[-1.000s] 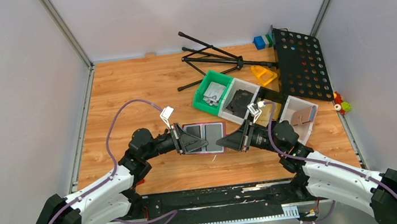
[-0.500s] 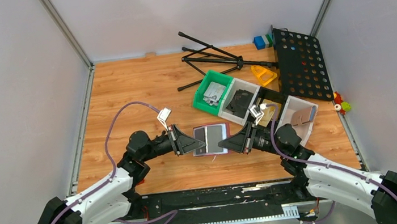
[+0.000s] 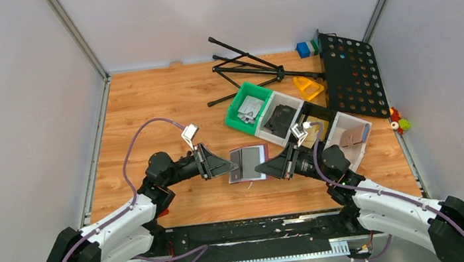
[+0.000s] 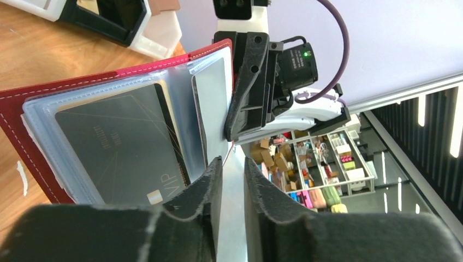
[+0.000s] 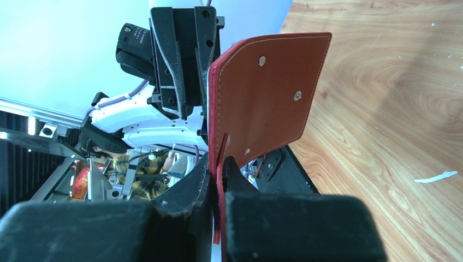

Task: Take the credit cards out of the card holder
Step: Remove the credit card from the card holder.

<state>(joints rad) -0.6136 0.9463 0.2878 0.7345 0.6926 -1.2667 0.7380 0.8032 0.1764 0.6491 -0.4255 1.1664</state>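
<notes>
The dark-red card holder (image 3: pixel 248 161) is held open and tilted up off the wooden table between my two grippers. My right gripper (image 3: pixel 267 165) is shut on its right cover edge; the right wrist view shows the red cover (image 5: pixel 267 93) pinched between the jaws (image 5: pixel 218 180). The left wrist view shows its red cover (image 4: pixel 33 117) and clear sleeves holding a dark VIP card (image 4: pixel 114 147) and a silver card (image 4: pixel 210 103). My left gripper (image 3: pixel 232 165) is at the holder's left edge. Its jaws (image 4: pixel 233 174) stand a narrow gap apart by the silver card's corner, gripping nothing I can see.
Behind the holder stand a green bin (image 3: pixel 248 107) and white bins (image 3: pixel 284 116) (image 3: pixel 348 133). A black folding stand (image 3: pixel 245 69), a black perforated panel (image 3: pixel 351 75), a yellow piece (image 3: pixel 308 86) and blue-green blocks (image 3: pixel 307 48) lie at the back right.
The card holder was already up off the table; my right gripper has closed on it. My left gripper has stayed at the holder's left edge.
</notes>
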